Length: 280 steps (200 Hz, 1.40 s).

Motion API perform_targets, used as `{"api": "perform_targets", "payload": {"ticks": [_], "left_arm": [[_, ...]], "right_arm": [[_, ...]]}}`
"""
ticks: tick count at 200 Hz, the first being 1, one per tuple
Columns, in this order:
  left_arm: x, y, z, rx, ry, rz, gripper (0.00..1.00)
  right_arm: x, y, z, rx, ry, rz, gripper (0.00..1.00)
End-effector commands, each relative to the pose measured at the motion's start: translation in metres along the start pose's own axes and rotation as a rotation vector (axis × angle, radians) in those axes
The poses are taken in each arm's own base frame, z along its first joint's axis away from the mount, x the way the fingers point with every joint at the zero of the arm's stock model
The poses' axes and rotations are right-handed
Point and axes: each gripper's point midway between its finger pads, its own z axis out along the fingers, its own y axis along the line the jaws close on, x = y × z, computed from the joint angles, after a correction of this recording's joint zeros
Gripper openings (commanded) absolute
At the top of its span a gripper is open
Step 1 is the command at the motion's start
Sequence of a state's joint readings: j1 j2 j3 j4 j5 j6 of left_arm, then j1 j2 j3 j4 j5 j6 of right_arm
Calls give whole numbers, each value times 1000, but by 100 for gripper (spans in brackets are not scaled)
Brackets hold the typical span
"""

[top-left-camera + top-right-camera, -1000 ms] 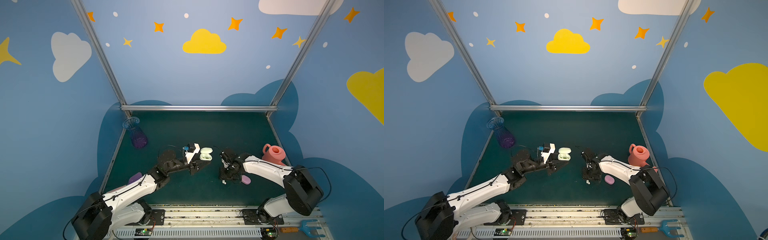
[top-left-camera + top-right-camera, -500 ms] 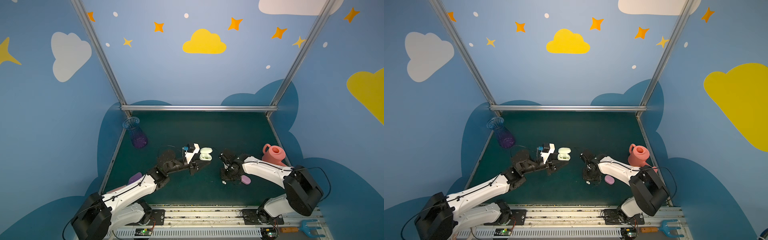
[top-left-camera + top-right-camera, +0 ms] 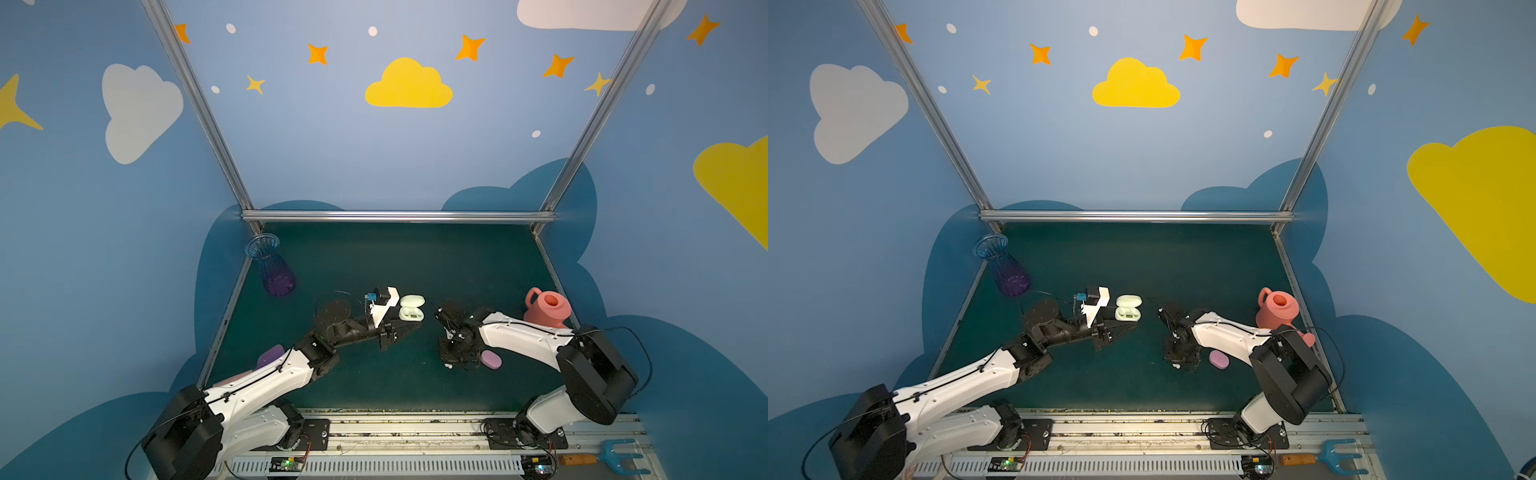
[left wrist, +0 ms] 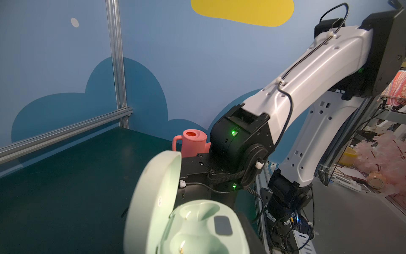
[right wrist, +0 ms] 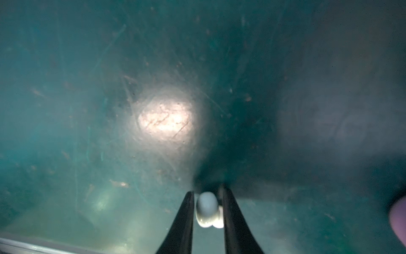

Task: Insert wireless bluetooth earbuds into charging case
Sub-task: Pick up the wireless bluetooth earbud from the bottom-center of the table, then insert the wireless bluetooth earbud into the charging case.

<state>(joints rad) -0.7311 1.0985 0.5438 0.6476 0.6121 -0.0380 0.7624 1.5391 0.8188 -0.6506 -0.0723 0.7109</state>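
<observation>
- Right wrist: the right fingers (image 5: 184, 222) clench a whitish earbud (image 5: 206, 209) from both sides as it lies on the green surface (image 5: 87, 132); the pickup step is in hand
- Left wrist: the open mint case (image 4: 197, 228) fills the near view, both wells empty
- Top views: in both, the mint case lies at the left fingers (image 3: 409, 328), though whether they clasp it cannot be told; the earbud sits well apart from it, beside a closed lilac case (image 3: 491, 360); next probably calls for a lift and a carry across to an empty well
</observation>
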Motion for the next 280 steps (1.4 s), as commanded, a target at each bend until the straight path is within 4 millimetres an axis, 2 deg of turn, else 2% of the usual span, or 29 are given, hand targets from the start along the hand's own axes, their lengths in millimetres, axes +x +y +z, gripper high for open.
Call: {"api": "perform_targets", "payload": {"ticks": [1, 43, 68, 107, 153, 167, 199, 221, 240, 280], "left_arm": [[-7, 0, -3, -7, -30, 19, 3], [-7, 0, -3, -8, -30, 19, 3], [-6, 1, -3, -10, -30, 20, 3], [-4, -1, -2, 9, -35, 20, 3], [-4, -1, 8, 56, -49, 19, 3], [-7, -1, 10, 82, -63, 21, 3], [-15, 8, 13, 127, -104, -7, 3], [-18, 13, 16, 160, -115, -21, 3], [-16, 16, 21, 184, -104, -24, 3], [-8, 14, 28, 248, -77, 16, 3]], "right_arm": [[7, -1, 9, 6, 32, 4, 20], [12, -5, 18, 27, 65, 8, 15], [11, -5, 15, 25, 55, 5, 14], [-1, 5, -12, -41, -32, -3, 12], [-22, 22, -73, -207, -178, -17, 11], [-29, 30, -99, -277, -240, -39, 12], [-37, 47, -174, -440, -405, -129, 11], [-31, 57, -222, -540, -482, -201, 11], [-24, 65, -253, -609, -520, -255, 10], [-8, 88, -294, -774, -536, -351, 10]]}}
